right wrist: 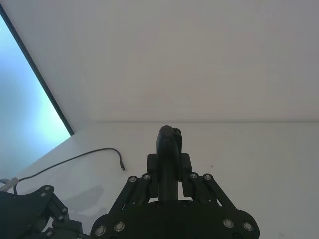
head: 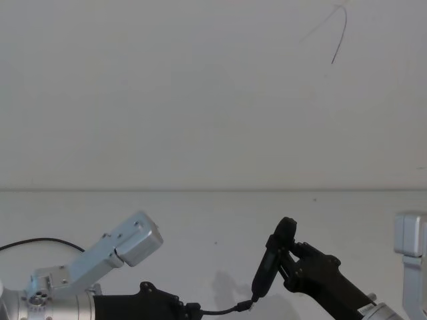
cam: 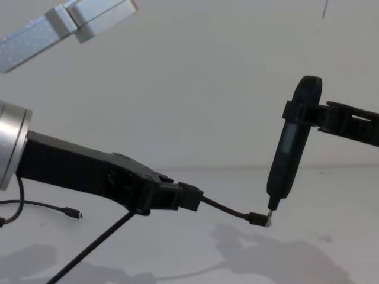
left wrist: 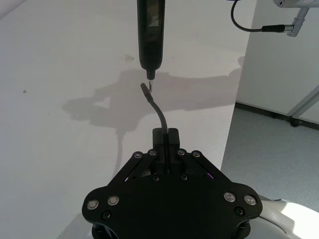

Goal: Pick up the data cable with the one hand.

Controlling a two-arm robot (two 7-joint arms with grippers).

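Note:
The data cable is a black cord, and my left gripper is shut on it a short way behind its plug. The plug end sticks out forward in the air above the white table. The cable's long part hangs down and back from the gripper. In the left wrist view the cable curves out from between the closed fingers of the left gripper. My right gripper is shut on a black pen-shaped tool, held upright, its metal tip touching the plug.
A thinner black wire with a tiny plug lies on the table to the left. The table's edge drops to a grey floor. A white wall stands behind. A grey bracket is at the right.

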